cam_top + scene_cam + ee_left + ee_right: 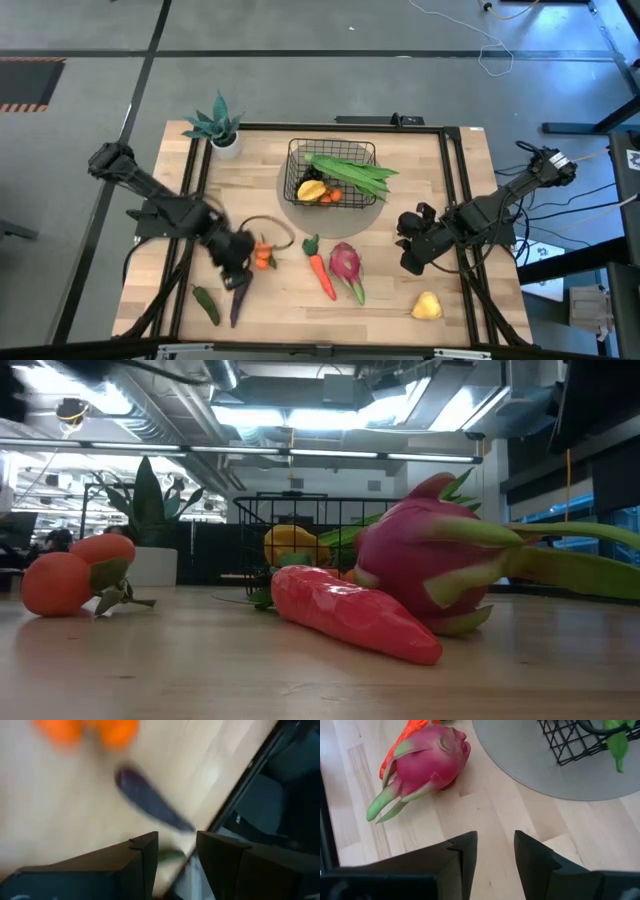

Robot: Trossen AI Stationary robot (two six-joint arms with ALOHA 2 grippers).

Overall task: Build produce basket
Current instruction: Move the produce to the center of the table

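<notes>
The black wire basket (296, 160) stands on a grey round mat (370, 212) and holds green bean pods (352, 174) and a yellow star fruit (311, 190). On the table lie two oranges (263, 256), a purple eggplant (239, 297), a dark green pepper (205, 304), a carrot (321, 270), a pink dragon fruit (346, 268) and a yellow pear (427, 306). My left gripper (238, 268) is open and empty, above the eggplant's (150, 802) end by the oranges. My right gripper (408, 262) is open and empty, right of the dragon fruit (427, 760).
A teal potted plant (222, 128) in a white pot stands at the far left corner. A black frame (448, 170) runs along the table's edges. Bare wood lies between the dragon fruit and my right gripper. In the low view the carrot (350, 610) and dragon fruit (430, 555) are close up.
</notes>
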